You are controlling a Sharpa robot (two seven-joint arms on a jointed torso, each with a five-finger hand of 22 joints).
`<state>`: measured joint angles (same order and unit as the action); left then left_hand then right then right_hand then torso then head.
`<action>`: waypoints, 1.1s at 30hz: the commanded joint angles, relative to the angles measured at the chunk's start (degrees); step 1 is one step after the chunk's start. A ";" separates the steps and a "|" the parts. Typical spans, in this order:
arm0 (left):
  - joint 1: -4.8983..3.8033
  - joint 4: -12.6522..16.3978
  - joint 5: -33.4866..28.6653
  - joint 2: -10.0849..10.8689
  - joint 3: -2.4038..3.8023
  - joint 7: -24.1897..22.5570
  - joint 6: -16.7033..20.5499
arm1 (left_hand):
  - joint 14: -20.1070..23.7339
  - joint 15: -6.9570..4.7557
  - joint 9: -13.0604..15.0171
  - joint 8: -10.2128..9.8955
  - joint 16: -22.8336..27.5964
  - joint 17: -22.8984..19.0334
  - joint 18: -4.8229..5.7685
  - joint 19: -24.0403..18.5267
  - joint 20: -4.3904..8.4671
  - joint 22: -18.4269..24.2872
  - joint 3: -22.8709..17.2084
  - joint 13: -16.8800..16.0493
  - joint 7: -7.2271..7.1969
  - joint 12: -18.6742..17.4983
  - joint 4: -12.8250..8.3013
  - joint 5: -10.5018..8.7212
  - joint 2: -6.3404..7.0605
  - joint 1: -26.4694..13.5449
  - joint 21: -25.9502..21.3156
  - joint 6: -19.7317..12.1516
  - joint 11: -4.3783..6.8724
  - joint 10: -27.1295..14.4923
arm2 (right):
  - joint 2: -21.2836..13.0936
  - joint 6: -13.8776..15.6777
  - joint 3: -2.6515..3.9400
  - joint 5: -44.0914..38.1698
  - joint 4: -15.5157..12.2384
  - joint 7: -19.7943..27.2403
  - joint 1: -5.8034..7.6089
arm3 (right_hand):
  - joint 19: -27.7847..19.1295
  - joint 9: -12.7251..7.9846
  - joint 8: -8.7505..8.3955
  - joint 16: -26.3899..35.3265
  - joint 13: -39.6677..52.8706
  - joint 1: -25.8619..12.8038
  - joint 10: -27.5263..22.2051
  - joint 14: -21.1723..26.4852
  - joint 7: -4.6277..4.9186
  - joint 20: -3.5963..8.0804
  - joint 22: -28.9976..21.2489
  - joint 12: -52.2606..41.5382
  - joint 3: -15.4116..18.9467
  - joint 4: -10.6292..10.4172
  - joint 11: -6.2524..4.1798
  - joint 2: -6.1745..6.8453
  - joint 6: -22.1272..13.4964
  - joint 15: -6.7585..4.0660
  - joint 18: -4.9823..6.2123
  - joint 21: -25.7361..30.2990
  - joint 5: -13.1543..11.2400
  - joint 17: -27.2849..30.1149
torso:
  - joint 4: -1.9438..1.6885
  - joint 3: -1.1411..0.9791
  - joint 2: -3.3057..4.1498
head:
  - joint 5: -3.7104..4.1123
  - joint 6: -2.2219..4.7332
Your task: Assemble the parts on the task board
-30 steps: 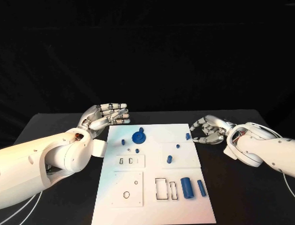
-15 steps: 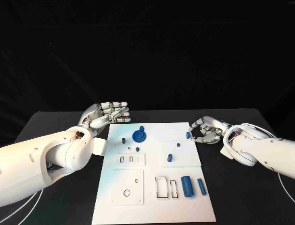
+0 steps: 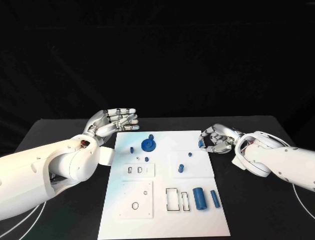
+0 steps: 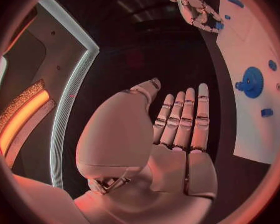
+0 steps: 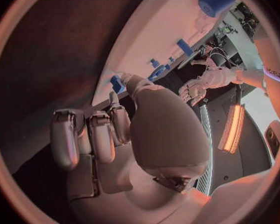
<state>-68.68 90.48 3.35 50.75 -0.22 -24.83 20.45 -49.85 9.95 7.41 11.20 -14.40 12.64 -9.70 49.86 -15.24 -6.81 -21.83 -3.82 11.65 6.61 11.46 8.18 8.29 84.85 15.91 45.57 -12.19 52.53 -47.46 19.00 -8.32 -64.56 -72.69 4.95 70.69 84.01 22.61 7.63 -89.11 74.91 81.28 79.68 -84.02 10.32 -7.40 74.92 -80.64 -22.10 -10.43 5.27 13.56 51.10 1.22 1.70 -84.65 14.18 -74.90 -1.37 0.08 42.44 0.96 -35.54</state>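
Note:
The white task board [image 3: 165, 220] lies in the middle of the black table. A blue gear [image 3: 148, 145] sits near its far left, also seen as the gear [image 4: 251, 82] in the left wrist view. A small blue peg [image 3: 201, 144] stands at the board's far right edge. My right hand [image 3: 217, 139] is right beside it with fingers curled; its thumb and index tips reach the peg [image 5: 117, 83], while the other fingers [image 5: 90, 134] stay apart from it. My left hand [image 3: 116, 121] hovers flat past the board's far left corner, fingers [image 4: 187, 114] straight and together, holding nothing.
Near the board's front right lie a thick blue cylinder [image 3: 199, 198] and a slimmer blue bar [image 3: 215, 199], beside outlined rectangular slots [image 3: 172, 200]. Small blue pieces [image 3: 180, 168] dot the middle. Black tabletop [image 3: 273, 210] lies on both sides of the board.
My right hand has moved left to the board's right edge, up to the small blue peg. My left hand has barely moved.

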 commanded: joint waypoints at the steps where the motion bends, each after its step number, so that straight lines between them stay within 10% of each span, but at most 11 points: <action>1: -0.04 -0.01 -0.16 -0.13 0.04 -0.37 -0.99 | 0.40 -0.14 -0.05 0.23 0.26 0.07 -0.65 0.04 -0.03 0.01 -0.38 0.03 3.59 -0.38 0.02 -0.17 -0.01 -0.31 0.22 -0.36 -0.07 -0.23 | 0.17 -0.21 -0.01 0.07 0.05 0.98 -0.07 | 2.19 -0.06 0.28 -0.34 4.04 -0.16 0.59 -5.51 -0.17 0.15 10.87 -0.14 -0.43 0.03 0.00 -0.68 0.51 -0.07 -0.20 -0.32 0.05 -13.05 | -0.01 0.00 0.01 | 0.01 0.12; 33: -0.04 -0.11 -0.16 -0.04 0.04 -0.25 -1.04 | 0.44 -0.12 -0.06 0.27 0.34 0.17 -0.65 -0.03 -0.05 0.03 -0.57 0.03 3.60 -0.45 -0.11 -0.17 0.02 -0.41 0.25 -0.41 -0.08 -0.23 | 0.80 4.79 0.00 0.00 0.05 -1.16 -0.23 | 2.68 1.39 5.36 -0.36 5.40 -2.28 2.24 -5.54 -2.92 1.91 11.47 -1.20 -4.23 1.23 -2.38 -3.04 6.87 -2.09 -0.36 -0.78 -1.31 -13.18 | 0.01 -0.01 0.00 | -0.02 -0.20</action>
<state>-68.68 90.28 3.34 50.78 -0.22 -24.75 20.35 -49.85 9.95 7.43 11.20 -14.40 12.76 -9.70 49.86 -15.24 -6.81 -22.08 -3.82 11.65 6.33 11.22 8.18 8.29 84.85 15.91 45.57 -12.19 52.53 -46.69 21.32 -8.33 -64.39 -72.41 4.64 70.51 84.01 23.85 12.77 -89.11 74.91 79.22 81.68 -84.03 7.44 -5.73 74.90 -81.60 -25.97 -9.24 3.17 11.05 57.66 -0.44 1.70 -85.09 13.05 -74.94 -1.37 0.08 42.44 0.97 -35.73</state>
